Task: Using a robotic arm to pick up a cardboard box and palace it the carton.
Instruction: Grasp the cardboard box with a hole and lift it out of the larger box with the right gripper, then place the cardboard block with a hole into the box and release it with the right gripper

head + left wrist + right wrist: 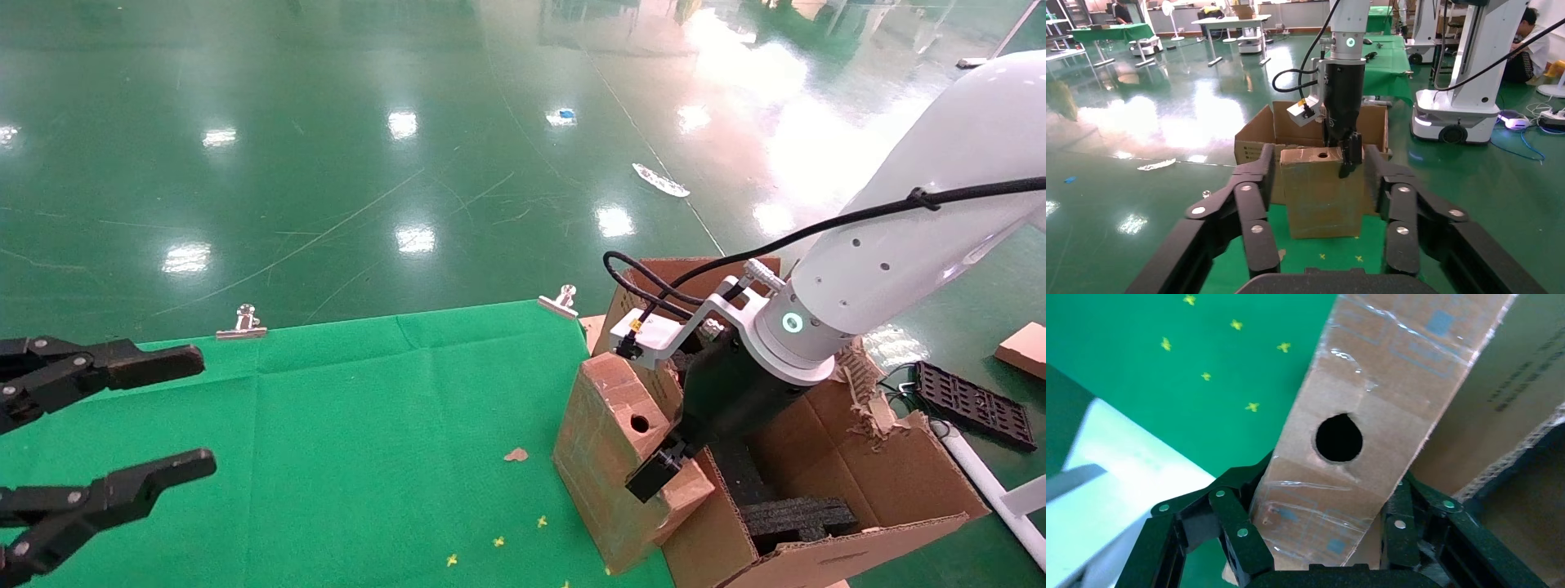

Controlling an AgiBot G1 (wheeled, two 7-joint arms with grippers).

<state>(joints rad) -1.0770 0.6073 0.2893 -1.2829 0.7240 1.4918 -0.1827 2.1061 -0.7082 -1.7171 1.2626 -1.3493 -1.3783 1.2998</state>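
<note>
Cardboard box (609, 433), one of them, small, slim and brown, wrapped in clear tape, with a round hole (1339, 438) in its narrow top face, stands clamped in the right pincer (662, 457). That pincer's black linked fingers (1242, 533) press against the two broad sides of the box just under the holed face, as the right wrist view shows. Its white-cased robotic arm (915, 245) reaches down and inward from the robot's right, with a lit green ring at the wrist, a grey box camera (654, 331) bracketed on the side, and a thick black cable (817, 224) looping along it.

Below the pincer, the box's lower end sits at the edge of the green-clothed worktop (368, 425), tilted slightly. Just beyond the pincer, on the side away from the worktop, stands one large brown corrugated carton (858, 482), open-topped, with a torn flap edge; the box touches or nearly touches its near wall. Two black foam blocks (797, 514) lie inside it.

Well apart across the worktop, the all-black left pincer (176, 412) hovers with its two fingers spread wide, holding nothing. Two metal clips (243, 322) pin the cloth's far edge.
</note>
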